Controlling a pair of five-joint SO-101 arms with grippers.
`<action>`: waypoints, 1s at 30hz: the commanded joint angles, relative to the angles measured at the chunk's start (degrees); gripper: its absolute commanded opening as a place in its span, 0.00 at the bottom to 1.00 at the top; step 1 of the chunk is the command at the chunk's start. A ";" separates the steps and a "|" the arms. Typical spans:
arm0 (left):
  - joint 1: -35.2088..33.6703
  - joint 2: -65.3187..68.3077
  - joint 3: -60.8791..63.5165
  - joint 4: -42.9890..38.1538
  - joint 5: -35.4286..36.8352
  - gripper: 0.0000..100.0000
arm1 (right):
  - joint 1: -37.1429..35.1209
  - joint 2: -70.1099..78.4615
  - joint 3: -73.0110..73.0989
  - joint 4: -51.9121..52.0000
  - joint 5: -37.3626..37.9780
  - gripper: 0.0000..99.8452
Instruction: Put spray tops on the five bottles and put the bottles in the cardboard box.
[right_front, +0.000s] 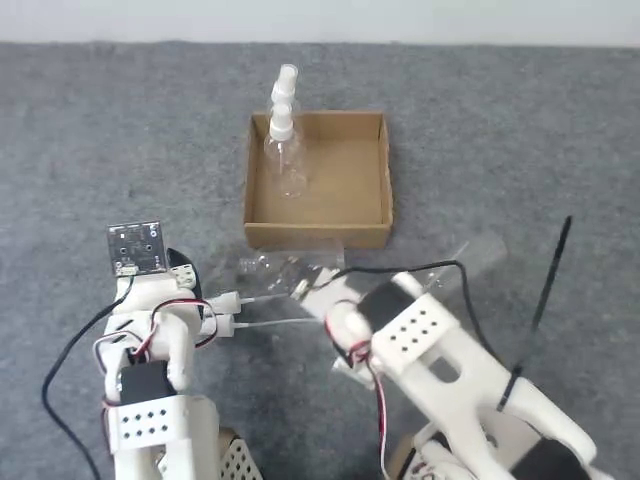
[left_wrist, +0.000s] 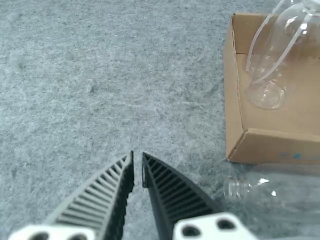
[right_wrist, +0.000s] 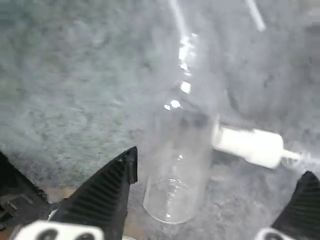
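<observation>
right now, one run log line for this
left gripper shut, empty | right gripper open over lying bottle | two capped bottles in cardboard box | spray tops loose on carpet

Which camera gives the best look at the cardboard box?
The high view: the whole cardboard box is seen from above, all four walls, with two spray-topped bottles inside. The left wrist view catches one corner and the bottles' bases.

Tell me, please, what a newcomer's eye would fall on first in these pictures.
The cardboard box sits in the middle of the grey mat, two capped bottles standing in its far corner. Near it, the right claw is open above a clear bottle lying on its side, a loose spray top beside it. The left claw is shut and empty.
</observation>
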 joint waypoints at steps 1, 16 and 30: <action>-0.18 -0.88 -0.48 -1.67 -0.53 0.03 | -3.56 -2.15 -2.99 -1.10 -0.53 0.41; -0.18 -0.88 -0.48 -1.67 -0.53 0.03 | -3.82 10.07 -1.32 -10.51 -1.05 0.40; -0.18 -0.88 -0.48 -1.67 -0.53 0.03 | -3.56 12.00 -5.19 -9.01 -1.05 0.16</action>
